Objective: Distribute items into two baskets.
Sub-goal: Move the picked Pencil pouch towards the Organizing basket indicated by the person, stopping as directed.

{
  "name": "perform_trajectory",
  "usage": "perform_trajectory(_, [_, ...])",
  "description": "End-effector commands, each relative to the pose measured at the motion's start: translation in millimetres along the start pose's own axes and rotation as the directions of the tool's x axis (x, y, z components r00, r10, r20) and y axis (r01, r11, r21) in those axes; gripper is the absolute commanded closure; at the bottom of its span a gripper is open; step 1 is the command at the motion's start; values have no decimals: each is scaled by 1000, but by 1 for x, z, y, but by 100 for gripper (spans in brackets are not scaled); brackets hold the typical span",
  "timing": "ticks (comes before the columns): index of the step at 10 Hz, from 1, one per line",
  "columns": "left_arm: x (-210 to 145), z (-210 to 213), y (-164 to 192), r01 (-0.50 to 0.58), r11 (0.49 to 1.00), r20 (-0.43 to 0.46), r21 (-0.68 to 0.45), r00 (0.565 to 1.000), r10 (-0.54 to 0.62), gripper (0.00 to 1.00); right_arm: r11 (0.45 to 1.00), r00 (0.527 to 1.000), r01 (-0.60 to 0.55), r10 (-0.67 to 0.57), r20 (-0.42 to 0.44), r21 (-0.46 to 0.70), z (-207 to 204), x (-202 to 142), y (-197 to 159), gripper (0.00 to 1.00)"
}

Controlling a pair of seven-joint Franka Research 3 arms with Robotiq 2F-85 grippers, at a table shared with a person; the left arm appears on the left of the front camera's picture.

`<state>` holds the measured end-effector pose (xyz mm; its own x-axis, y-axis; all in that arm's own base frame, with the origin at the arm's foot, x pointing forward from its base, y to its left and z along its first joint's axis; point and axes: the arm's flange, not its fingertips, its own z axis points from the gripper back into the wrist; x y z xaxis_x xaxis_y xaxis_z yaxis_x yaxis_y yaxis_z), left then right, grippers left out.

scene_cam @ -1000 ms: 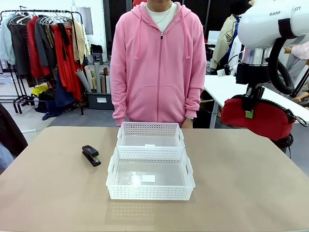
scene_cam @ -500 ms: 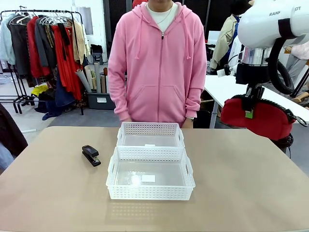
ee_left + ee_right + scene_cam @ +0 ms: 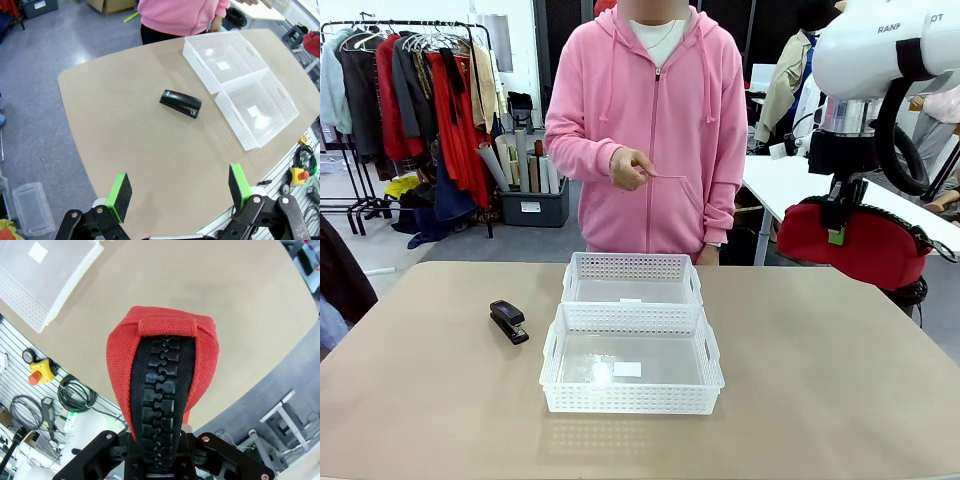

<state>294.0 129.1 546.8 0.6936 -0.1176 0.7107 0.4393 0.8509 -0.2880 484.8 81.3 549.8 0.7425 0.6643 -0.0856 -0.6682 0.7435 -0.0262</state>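
Bright, even overhead light — soft shadows; wrist views bowed at edges.

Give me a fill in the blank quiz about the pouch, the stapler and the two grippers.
The right gripper is shut on a pouch coloured ____.
The stapler lies to the robot's ____ of the baskets.
The left gripper stands ____, holding nothing.
Missing words: red; left; open.
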Motion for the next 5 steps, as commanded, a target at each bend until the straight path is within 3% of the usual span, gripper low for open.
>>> perform_trajectory(1, [0, 0, 0, 2, 1000, 3, -1, 1000, -2, 0, 1000, 1000, -4, 4, 0, -2, 3, -1, 0, 100])
perform_trajectory(5, [0, 0, 0, 2, 1000, 3, -1, 1000, -2, 0, 1000, 1000, -4, 4, 0, -2, 3, -1, 0, 100])
